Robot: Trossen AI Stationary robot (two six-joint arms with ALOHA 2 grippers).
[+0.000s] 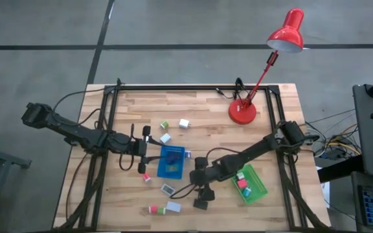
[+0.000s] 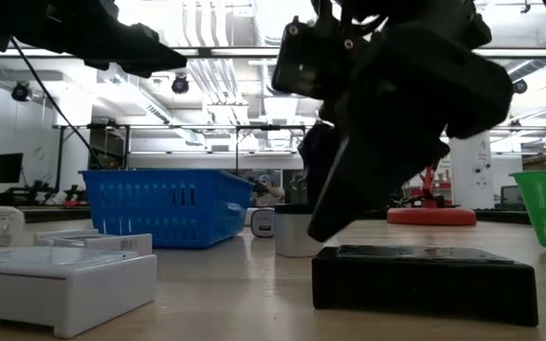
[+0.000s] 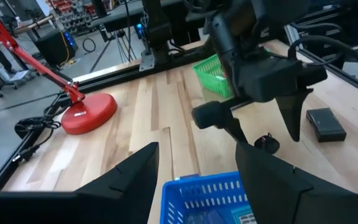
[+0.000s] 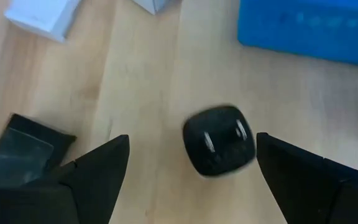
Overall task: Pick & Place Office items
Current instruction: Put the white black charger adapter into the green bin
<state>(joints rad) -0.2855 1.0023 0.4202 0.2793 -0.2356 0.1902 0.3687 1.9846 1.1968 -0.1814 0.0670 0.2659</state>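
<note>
The office items lie scattered on the wooden table point(image 1: 271, 103): small white, light blue, red and green blocks point(image 1: 166, 138), a flat black box point(image 1: 201, 204) and a small rounded black item point(image 4: 219, 148). My right gripper point(image 4: 192, 140) is open and tipped down over the rounded black item, one finger on either side, not touching it. It shows there in the left wrist view too point(image 3: 267, 144). In the high view the right gripper point(image 1: 201, 181) stands between the blue tray point(image 1: 171, 162) and the green tray point(image 1: 251, 183). My left gripper point(image 3: 196, 149) hovers open and empty over the blue tray's left edge.
A red desk lamp stands with its base point(image 1: 243, 112) at the far right. The flat black box point(image 2: 425, 279) lies close beside the right gripper on the near side. White boxes point(image 2: 55, 275) lie near the front edge. The green tray holds a few small items.
</note>
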